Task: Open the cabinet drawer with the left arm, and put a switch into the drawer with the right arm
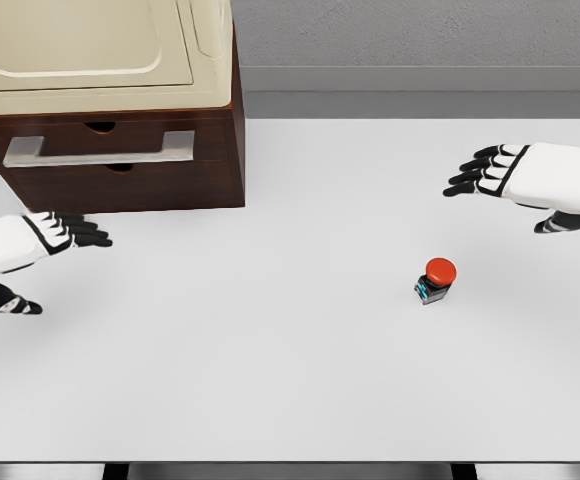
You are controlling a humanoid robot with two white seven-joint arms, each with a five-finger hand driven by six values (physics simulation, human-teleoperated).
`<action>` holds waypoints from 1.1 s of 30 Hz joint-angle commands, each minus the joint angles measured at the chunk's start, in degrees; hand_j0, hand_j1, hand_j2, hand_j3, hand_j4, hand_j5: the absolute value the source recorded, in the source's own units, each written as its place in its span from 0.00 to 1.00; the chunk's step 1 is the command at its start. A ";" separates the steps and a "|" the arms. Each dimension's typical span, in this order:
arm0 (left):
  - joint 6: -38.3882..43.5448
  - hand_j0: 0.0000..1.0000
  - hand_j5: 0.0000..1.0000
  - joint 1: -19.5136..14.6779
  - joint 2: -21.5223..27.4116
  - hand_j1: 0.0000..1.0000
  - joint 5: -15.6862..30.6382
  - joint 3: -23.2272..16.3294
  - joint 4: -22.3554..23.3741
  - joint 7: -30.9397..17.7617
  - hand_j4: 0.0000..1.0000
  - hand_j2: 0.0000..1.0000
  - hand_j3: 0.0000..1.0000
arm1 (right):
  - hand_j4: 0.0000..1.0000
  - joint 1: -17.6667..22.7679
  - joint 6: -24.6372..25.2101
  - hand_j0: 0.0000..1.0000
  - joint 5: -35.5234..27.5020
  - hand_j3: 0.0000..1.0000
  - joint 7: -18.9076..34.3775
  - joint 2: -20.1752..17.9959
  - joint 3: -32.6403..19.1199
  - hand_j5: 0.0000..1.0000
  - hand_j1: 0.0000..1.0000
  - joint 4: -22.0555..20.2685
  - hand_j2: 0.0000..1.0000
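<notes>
A dark wooden cabinet (120, 160) stands at the table's back left, its drawer closed, with a long silver handle (100, 150) across the front. A small switch (436, 279) with a red round button on a dark base stands on the table right of the middle. My left hand (65, 235) hovers open at the left edge, just below and in front of the cabinet. My right hand (490, 172) hovers open at the right edge, above and to the right of the switch, holding nothing.
A cream appliance (100, 50) sits on top of the cabinet. The white table (290, 380) stretches to a front edge near the bottom of the view. A grey wall runs behind.
</notes>
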 commanded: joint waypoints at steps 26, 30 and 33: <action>0.09 1.00 1.00 -14.41 1.15 1.00 36.71 -11.22 -0.67 -6.20 1.00 1.00 1.00 | 1.00 -6.50 0.16 1.00 -0.27 1.00 -0.03 1.44 13.70 1.00 1.00 -1.31 1.00; 7.13 1.00 1.00 -17.66 -0.44 1.00 41.99 -11.22 -0.58 -10.07 1.00 1.00 1.00 | 1.00 -6.24 0.16 1.00 -0.10 1.00 -0.03 1.26 13.79 1.00 1.00 -1.14 1.00; 17.15 1.00 1.00 -22.41 -0.70 1.00 42.07 -11.22 -0.58 -16.51 1.00 1.00 1.00 | 1.00 -6.15 0.16 1.00 2.19 1.00 -0.03 1.26 13.96 1.00 1.00 -1.14 1.00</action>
